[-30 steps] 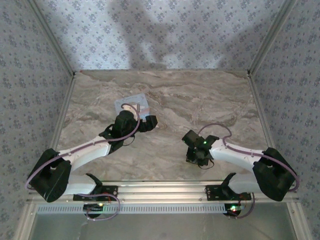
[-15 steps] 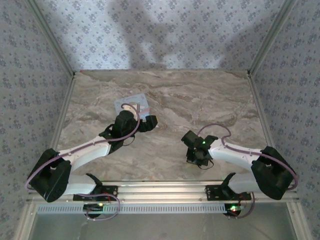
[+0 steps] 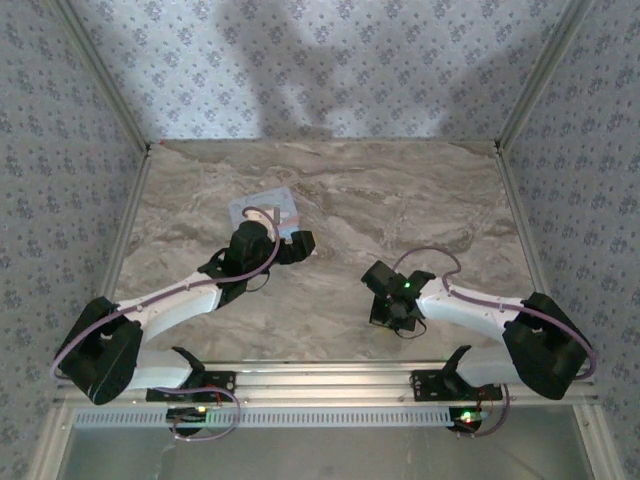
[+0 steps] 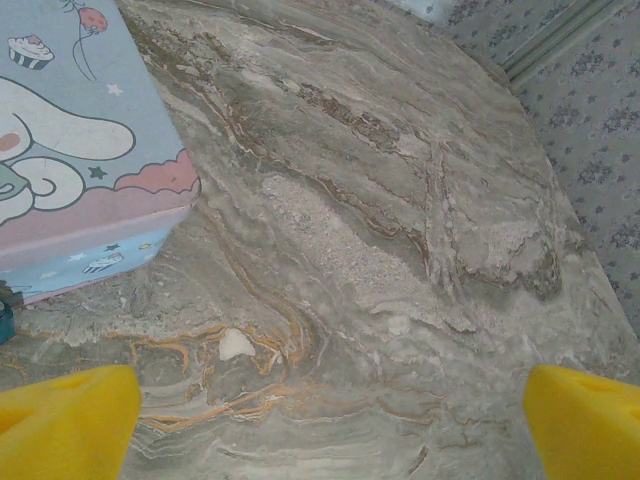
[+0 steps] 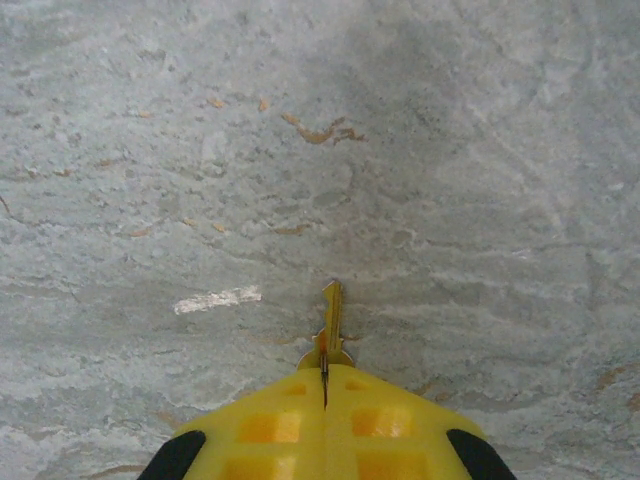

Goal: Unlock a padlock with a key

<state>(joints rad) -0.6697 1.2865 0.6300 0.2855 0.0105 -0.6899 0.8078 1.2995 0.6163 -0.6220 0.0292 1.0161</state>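
A marble-patterned desk point(image 3: 400, 200), grey-beige with rusty veins, filled the floor of a booth whose walls point(image 3: 300, 60) wore pale floral wallpaper, with metal strips point(image 3: 525, 100) in the corners. A rail point(image 3: 320, 382) ran along the near edge. On the left, the left gripper point(image 4: 320, 420) hung over bare stone with its jaws spread wide. It sat just right of a light-blue cartoon tin point(image 4: 70, 150), and its yellow fingertips point(image 4: 65, 425) gripped nothing. Nearer and to the right, the right gripper point(image 5: 325, 385) pinched the brass key point(image 5: 331, 318) between closed jaws, the blade pointing out over the desk.
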